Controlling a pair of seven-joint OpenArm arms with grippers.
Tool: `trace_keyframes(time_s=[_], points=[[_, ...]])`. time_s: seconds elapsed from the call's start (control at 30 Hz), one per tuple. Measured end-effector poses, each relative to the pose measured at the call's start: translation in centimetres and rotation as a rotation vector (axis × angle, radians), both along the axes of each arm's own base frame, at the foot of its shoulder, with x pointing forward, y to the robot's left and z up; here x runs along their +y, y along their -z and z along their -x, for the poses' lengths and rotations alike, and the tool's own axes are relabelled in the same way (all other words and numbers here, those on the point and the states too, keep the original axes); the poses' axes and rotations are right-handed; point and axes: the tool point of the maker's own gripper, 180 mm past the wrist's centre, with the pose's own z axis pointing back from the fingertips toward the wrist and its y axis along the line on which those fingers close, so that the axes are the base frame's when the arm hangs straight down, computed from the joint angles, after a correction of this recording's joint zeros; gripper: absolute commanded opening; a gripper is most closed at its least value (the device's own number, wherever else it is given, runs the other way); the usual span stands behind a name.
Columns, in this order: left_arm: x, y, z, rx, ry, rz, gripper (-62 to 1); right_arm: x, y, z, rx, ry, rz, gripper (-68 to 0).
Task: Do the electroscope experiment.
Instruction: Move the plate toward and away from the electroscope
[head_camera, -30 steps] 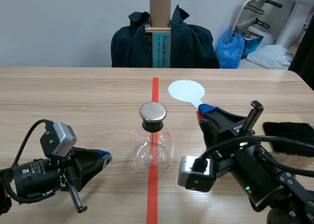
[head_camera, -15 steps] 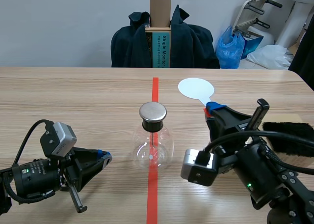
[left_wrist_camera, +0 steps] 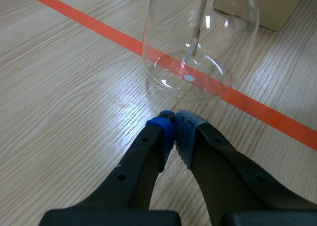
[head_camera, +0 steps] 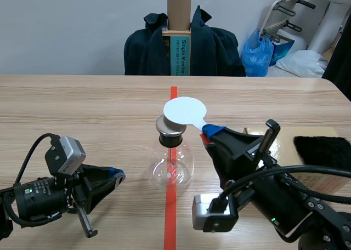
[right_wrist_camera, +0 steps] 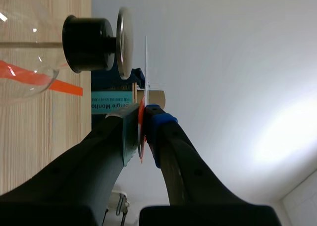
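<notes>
Toward the table's near-left corner, the left fingers (left_wrist_camera: 161, 132) are pressed together on nothing and point at the upright glass flask (head_camera: 171, 165), midway between the side edges. The right fingers (right_wrist_camera: 161, 124) clamp the red handle of a white paddle (head_camera: 184, 110). Its disc lies level just above the flask's metal cap (head_camera: 170, 127), with the handle running back toward the near-right corner.

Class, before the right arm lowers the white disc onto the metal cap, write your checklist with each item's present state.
1. Grasp: right gripper shut on the red handle: ok.
2. Aim: disc above the metal cap: ok.
3. Contact: disc and cap apart, right wrist view: ok.
4. Stand: flask upright on the table: ok.
5. Clearance: left gripper shut, short of the flask: ok.
6. Charge on the disc: cannot tell.
</notes>
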Motion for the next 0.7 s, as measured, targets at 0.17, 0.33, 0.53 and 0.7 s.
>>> trace_keyframes(time_s=[0.17,0.33,0.53,0.7], points=[[0.0,0.0,0.0,0.0,0.0,0.0,-58.2,0.48,0.01,0.49,-0.001,-0.039,0.003,-66.7],[0.0,0.0,0.0,0.0,0.0,0.0,-58.2,0.69,0.01,0.7,-0.002,-0.054,0.003,-66.7],[0.0,0.0,0.0,0.0,0.0,0.0,-58.2,0.73,0.02,0.74,-0.002,-0.058,0.003,-66.7],[0.0,0.0,0.0,0.0,0.0,0.0,-58.2,0.73,0.02,0.74,-0.002,-0.058,0.003,-66.7]])
